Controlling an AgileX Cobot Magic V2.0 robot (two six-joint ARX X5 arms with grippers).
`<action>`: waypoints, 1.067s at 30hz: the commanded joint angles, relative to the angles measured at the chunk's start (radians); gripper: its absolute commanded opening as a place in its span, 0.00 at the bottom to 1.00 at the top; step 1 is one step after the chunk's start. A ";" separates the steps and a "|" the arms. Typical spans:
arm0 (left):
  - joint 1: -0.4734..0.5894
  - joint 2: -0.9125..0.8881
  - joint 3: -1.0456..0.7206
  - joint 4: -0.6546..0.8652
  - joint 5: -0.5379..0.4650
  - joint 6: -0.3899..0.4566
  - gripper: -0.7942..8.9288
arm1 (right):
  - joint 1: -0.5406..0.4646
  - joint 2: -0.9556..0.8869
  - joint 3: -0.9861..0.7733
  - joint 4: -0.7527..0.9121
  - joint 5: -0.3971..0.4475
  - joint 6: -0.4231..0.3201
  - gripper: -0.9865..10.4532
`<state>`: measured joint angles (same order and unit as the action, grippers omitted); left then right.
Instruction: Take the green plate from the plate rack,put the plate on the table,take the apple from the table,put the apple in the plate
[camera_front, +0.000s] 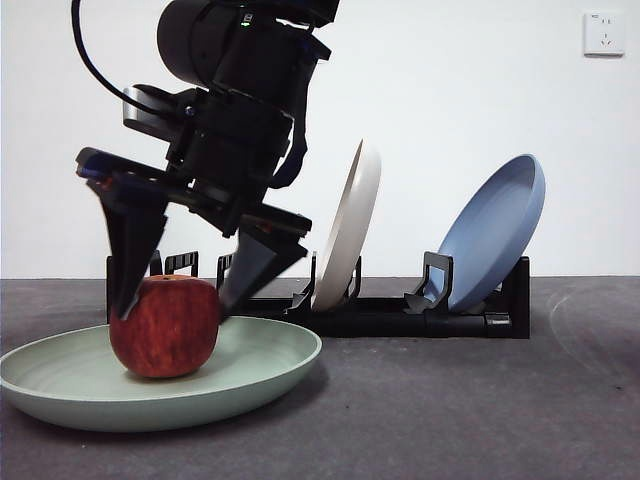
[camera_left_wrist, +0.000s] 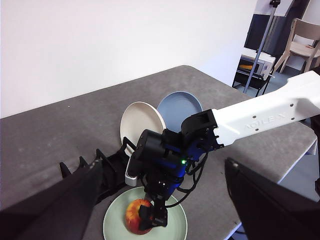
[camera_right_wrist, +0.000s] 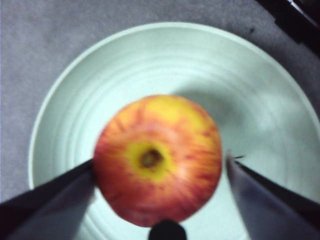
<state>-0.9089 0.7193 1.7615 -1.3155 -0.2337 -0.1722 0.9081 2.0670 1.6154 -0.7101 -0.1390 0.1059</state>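
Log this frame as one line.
right claw: astride apple, jaws open | apple: in green plate on table | left claw: waiting, raised

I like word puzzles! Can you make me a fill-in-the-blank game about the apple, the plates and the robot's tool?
1. The apple sits in the ____ plate.
2. The right tool has one jaw on each side of the ____.
3. The plate rack holds a cream-white plate and a ____ plate.
4. The green plate lies on the ____.

Missing words: green, apple, blue, table
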 joint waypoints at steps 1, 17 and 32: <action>0.002 -0.004 0.001 0.007 -0.003 0.012 0.50 | 0.001 0.030 -0.006 -0.025 -0.002 0.021 0.62; 0.002 -0.003 0.001 0.007 -0.003 0.011 0.50 | 0.002 -0.056 0.359 -0.507 -0.001 -0.062 0.61; 0.002 0.100 0.001 0.000 -0.002 0.011 0.50 | 0.002 -0.499 0.412 -0.668 0.086 -0.079 0.60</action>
<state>-0.9089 0.8135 1.7618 -1.3163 -0.2337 -0.1722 0.9081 1.5894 2.0350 -1.3552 -0.0521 0.0261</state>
